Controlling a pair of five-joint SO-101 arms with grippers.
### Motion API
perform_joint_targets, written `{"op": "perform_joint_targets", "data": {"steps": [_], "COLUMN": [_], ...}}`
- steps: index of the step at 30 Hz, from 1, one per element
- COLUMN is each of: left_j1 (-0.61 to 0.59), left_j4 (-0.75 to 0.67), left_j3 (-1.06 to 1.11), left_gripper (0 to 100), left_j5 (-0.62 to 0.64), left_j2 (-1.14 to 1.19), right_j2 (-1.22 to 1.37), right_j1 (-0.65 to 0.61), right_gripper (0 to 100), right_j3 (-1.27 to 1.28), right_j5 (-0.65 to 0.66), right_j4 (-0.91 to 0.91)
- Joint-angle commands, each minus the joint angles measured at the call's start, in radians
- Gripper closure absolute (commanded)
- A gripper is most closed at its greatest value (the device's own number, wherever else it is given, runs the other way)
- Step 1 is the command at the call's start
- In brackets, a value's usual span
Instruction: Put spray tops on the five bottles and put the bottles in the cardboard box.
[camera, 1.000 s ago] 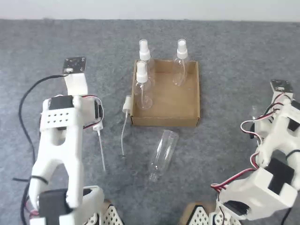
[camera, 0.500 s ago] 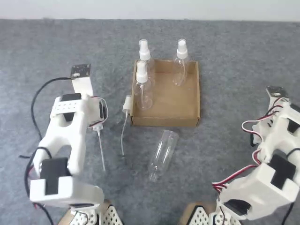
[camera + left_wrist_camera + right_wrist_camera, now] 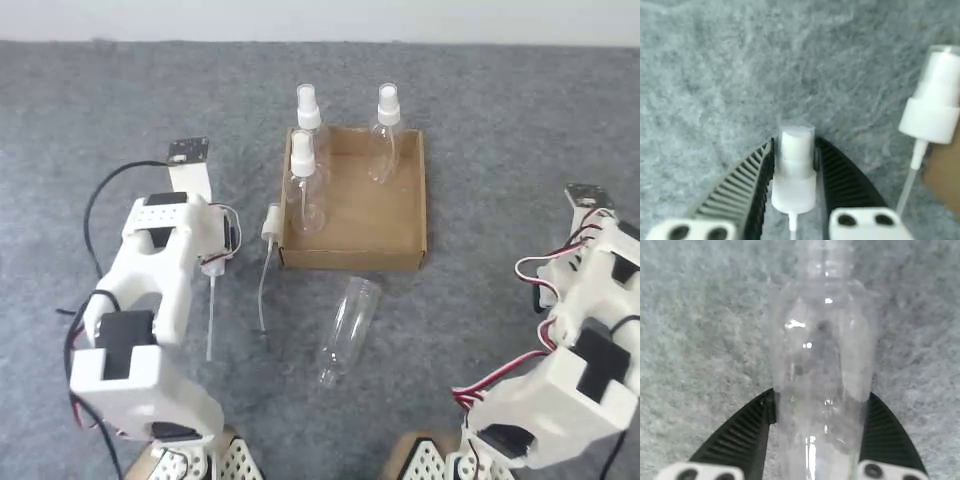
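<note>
Loose bottle (image 3: 348, 330) (capless) — before box (image 3: 355, 258)

From above, the left arm (image 3: 160, 270) covers its hand (image 3: 794, 146) and most of the spray top (image 3: 794, 175) pinched there. The clear bottle (image 3: 822, 355) gripped in the right hand (image 3: 820, 396) runs off-frame beyond the fingertips, mouth unseen. Beside the left hand, the cardboard box (image 3: 946, 180) is cut to a corner.

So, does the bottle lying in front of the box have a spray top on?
No, the lying bottle has a bare, open neck.
</note>
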Motion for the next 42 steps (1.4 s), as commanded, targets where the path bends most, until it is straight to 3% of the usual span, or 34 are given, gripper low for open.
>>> {"op": "perform_joint_targets", "data": {"steps": [1, 9, 18, 22, 35, 42], "left_j1": [0.003, 0.003, 0.052, 0.08, 0.075, 0.08], "left_j4": [0.005, 0.049, 0.144, 0.104, -0.192, -0.21], "left_j3": [-0.056, -0.042, 0.139, 0.237, 0.472, 0.484], "left_gripper": [96, 99, 99, 99, 99, 99], "left_j5": [0.011, 0.003, 0.0, -0.087, -0.029, -0.029], "left_j2": [0.0, -0.08, -0.48, -0.574, -0.586, -0.586], "right_j2": [-0.004, -0.004, -0.016, -0.018, -0.01, -0.016], "right_j1": [0.015, 0.012, 0.008, -0.035, -0.051, -0.074], "right_gripper": [78.6, 78.6, 78.6, 78.6, 78.9, 78.9], "right_j3": [-0.009, 0.018, 0.014, 0.02, 0.017, 0.015], "right_j5": [0.018, 0.02, 0.011, 0.011, 0.02, 0.009], "right_j4": [0.012, 0.004, 0.004, 0.015, 0.013, 0.059]}}
